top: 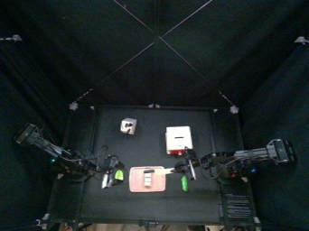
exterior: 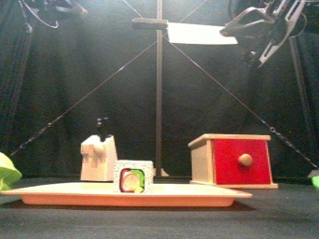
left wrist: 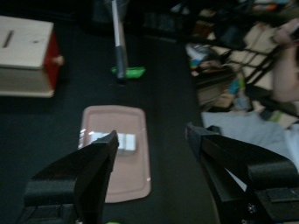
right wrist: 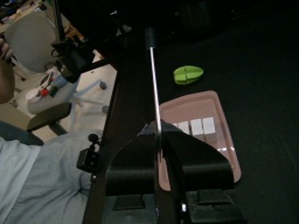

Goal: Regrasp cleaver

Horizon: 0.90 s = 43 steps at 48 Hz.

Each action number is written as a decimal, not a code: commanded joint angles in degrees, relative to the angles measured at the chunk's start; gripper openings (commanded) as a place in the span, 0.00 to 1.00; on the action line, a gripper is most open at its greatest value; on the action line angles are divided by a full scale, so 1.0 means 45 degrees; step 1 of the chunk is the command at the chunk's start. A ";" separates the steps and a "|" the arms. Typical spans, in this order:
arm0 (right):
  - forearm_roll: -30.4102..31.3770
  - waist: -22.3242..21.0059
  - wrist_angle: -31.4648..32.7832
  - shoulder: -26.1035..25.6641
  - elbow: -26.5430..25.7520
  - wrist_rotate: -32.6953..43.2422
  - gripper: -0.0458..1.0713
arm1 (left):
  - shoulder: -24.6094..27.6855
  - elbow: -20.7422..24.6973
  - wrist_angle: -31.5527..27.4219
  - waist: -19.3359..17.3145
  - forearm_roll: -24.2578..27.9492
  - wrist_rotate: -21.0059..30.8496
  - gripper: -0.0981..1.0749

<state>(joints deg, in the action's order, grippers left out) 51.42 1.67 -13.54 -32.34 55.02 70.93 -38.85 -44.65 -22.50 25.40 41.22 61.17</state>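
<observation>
The cleaver (exterior: 200,34) hangs high over the table with its pale blade flat, and my right gripper (exterior: 245,21) is shut on the blade's tip. In the right wrist view the cleaver (right wrist: 156,79) shows edge-on as a thin bright line running out from my shut right gripper (right wrist: 163,133). My left gripper (left wrist: 152,149) stands wide open to the left of the pink tray (left wrist: 117,179), holding nothing. From above, the left gripper (top: 110,171) is at the tray's left end and the right gripper (top: 191,170) at its right end.
The pink tray (top: 148,180) carries sushi pieces (exterior: 133,177) near the front edge. Behind it stand a white knife block (exterior: 97,157) and a wooden box with a red face (exterior: 232,160). Green pieces (right wrist: 187,74) lie beside the tray. A person (left wrist: 285,61) sits at the table's open front side.
</observation>
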 commanded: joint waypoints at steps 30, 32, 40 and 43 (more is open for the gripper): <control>-0.0039 -0.0117 -0.0098 -0.0059 -0.0332 -0.0039 0.21 | 0.0000 -0.2441 0.6406 -0.3145 -0.4043 -0.0996 0.90; -0.0039 -0.0098 -0.0078 -0.0059 -0.0352 -0.0039 0.21 | 0.0000 -0.2500 0.6523 -0.3145 -0.4023 -0.1035 0.90; -0.0039 -0.0098 -0.0098 -0.0039 -0.0352 -0.0039 0.21 | 0.0000 -0.2949 0.7148 -0.3145 -0.4297 -0.1035 0.90; -0.0059 -0.0098 -0.0098 -0.0039 -0.0352 -0.0039 0.21 | -0.0059 -0.3066 0.7168 -0.3145 -0.4707 -0.0879 0.90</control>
<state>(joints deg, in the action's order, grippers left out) 51.42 1.41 -13.54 -32.26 54.93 70.84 -38.76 -58.62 8.88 11.25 21.97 56.69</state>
